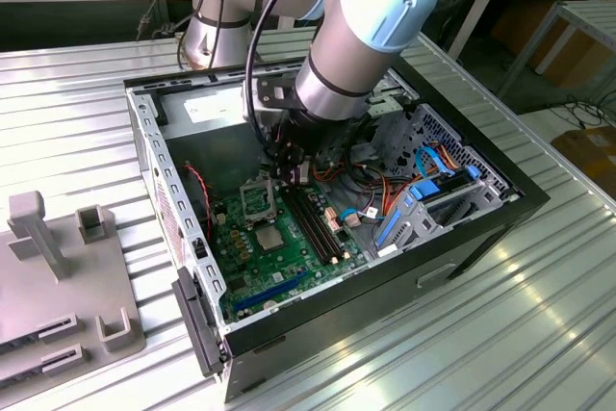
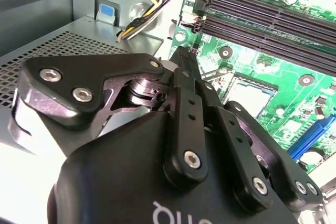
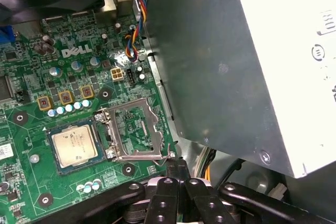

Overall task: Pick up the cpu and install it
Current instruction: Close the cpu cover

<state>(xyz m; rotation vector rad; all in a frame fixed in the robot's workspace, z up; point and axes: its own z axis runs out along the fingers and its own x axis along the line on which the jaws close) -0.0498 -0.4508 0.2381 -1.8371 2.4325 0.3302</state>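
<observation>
The cpu [image 3: 73, 145] is a small square chip with a silver top, lying flat in its socket on the green motherboard [image 3: 31, 82]. It also shows in the exterior view as the cpu [image 1: 267, 236] and in the second wrist view as the cpu [image 2: 251, 99]. Beside it the socket's hinged metal plate [image 3: 134, 129] stands folded open. My gripper [image 3: 177, 165] hangs inside the case just past the plate's edge, black fingers [image 2: 185, 72] pressed together with nothing between them. It sits above the board, apart from the cpu. The exterior view has the gripper [image 1: 292, 172] under the arm's wrist.
The grey power-supply box [image 3: 236, 66] stands close beside the gripper. Long black memory slots [image 1: 313, 223] run next to the socket. Coloured cables [image 1: 380, 201] and a blue drive bracket [image 1: 423, 201] crowd the case's right. A grey fixture [image 1: 58, 286] sits on the table at the exterior view's left.
</observation>
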